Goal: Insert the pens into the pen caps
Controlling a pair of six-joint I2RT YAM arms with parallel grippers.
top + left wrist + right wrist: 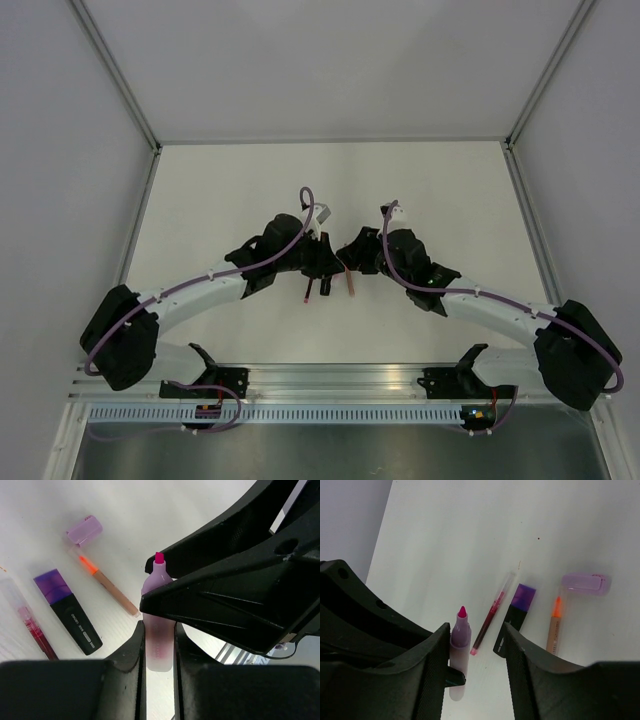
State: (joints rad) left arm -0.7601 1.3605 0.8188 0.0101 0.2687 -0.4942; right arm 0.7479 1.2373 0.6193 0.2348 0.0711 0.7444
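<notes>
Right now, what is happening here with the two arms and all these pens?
The left gripper is shut on an uncapped pink-tipped pen, with the tip pointing away from its fingers. The right gripper is open close beside that pen and holds nothing. On the table lie a lilac cap, an orange-tipped pen, a black pen with a purple end and a thin red pen. The held pen has no cap yet.

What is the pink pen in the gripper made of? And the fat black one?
The pink pen in the left gripper looks like frosted, half-clear plastic: pink ink shows dimly through its lilac body. Its tip may be felt. The black marker looks like smooth solid plastic, with white print on it.
</notes>
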